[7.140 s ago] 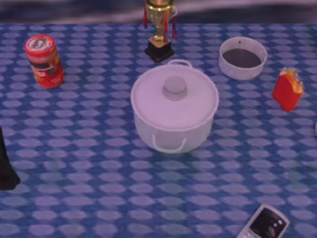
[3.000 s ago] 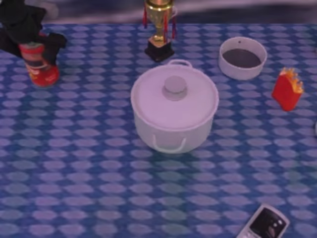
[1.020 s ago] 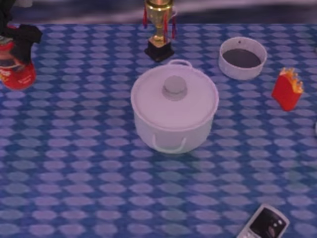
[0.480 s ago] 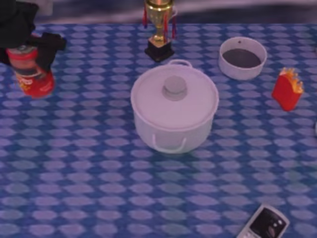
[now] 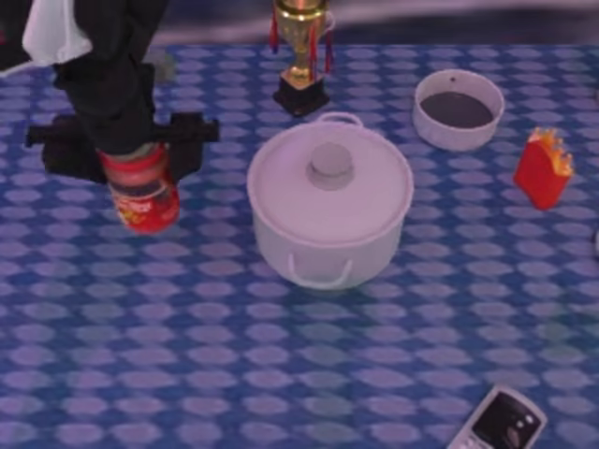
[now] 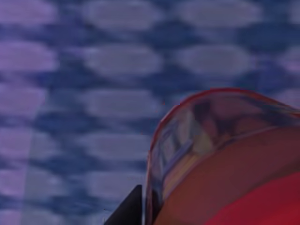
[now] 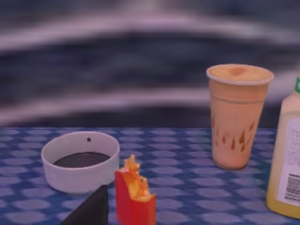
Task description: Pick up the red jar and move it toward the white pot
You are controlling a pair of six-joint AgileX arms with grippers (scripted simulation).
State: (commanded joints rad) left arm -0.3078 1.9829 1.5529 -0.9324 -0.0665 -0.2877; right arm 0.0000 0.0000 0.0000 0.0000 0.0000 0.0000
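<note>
Seen from above: left gripper (image 5: 124, 150), black and blocky, clamped on the small red cylindrical jar (image 5: 142, 193) with its dark-and-yellow label band, held on the table's left side, near the large round white pot (image 5: 329, 211) but apart from it, with only bare cloth between the two. Smooth white pot at the centre, with flat lid, round knob and two loop handles. Behind the pot, a gold trophy cup on a black base (image 5: 300, 56). Farther right, a shallow white bowl with a dark inside (image 5: 458, 108), then a red fries carton with yellow fries (image 5: 544, 168) near the right edge. At the near right corner, a silver flip phone with a dark screen (image 5: 498, 423). Underneath all, a blue tablecloth patterned with pale ovals (image 5: 281, 374). Right arm not visible here.

From the left wrist: glossy curved wall of the jar filling one corner, label band showing, patterned cloth below.

From the right wrist: bowl and fries carton close by on the cloth, a tan paper cup with brown drips (image 7: 238, 115) and a yellow bottle with a white label (image 7: 286, 159) beyond, a blurred dark striped backdrop behind. Cannot tell how the right gripper's fingers stand.
</note>
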